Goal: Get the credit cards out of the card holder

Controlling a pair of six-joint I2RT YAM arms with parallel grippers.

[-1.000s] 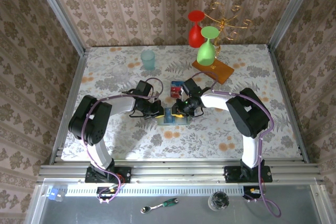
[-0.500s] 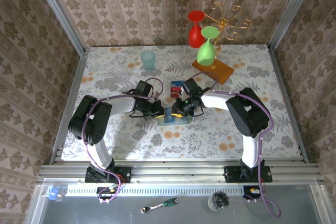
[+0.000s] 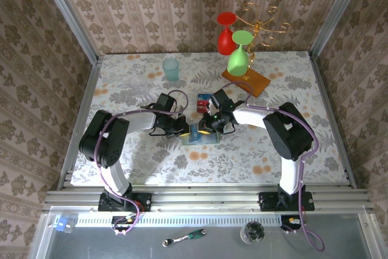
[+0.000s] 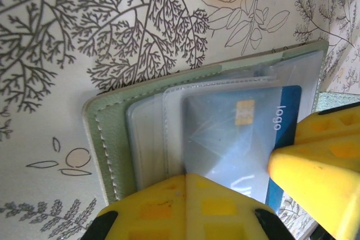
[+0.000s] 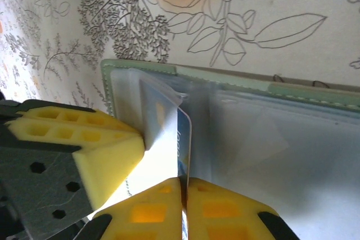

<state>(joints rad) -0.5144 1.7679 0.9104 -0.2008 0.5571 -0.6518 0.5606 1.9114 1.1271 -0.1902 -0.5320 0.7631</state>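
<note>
Over the card holder [image 3: 195, 139], which lies open and flat on the desk [image 3: 121, 89], both arms fold low and reach inward. The left tool [image 4: 185, 195] is closed, pressing down on its clear sleeve [image 4: 152, 133]. The right tool [image 5: 184, 186] is pinched tight on the blue credit card [image 4: 284, 113]. The card's long axis runs along the card holder's panel, and its long edge pokes out of the sleeve toward the right tool.

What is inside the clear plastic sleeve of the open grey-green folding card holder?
A blue plastic card with a gold chip, partly slid out of the grey-green card holder. The right gripper pinches its edge; yellow fingers cover its lower part. Other sleeves' contents cannot be told.
</note>
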